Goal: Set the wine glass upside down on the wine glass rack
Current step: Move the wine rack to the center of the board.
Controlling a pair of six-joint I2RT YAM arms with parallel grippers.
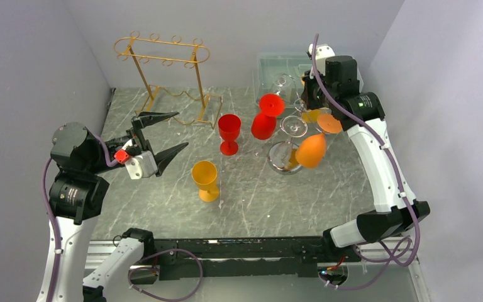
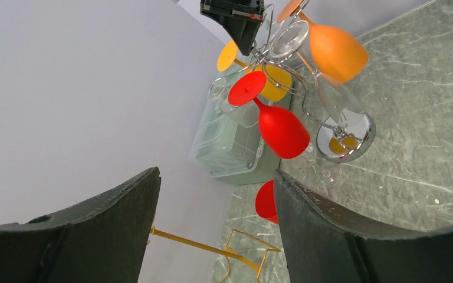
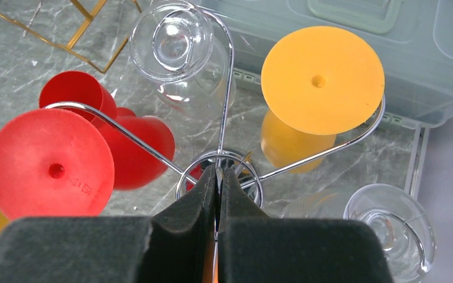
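The chrome wine glass rack [image 1: 277,160] stands right of centre, its wire arms [image 3: 124,135] spreading from a middle ring. A red glass [image 1: 264,119], a yellow glass [image 3: 322,79], an orange glass [image 1: 311,150] and clear glasses [image 3: 171,38] hang on it upside down. My right gripper [image 3: 218,174] is above the ring, shut on a thin chrome wire of the rack; an orange sliver shows in the gap. It also shows in the top view [image 1: 305,100]. My left gripper [image 1: 181,130] is open and empty at the left. A red glass [image 1: 229,133] and a yellow glass [image 1: 205,180] stand upright on the table.
A gold wire rack [image 1: 163,63] stands at the back left, just beyond the left gripper. A clear plastic tub [image 1: 277,66] sits against the back wall behind the chrome rack. Grey walls close in on the left, back and right.
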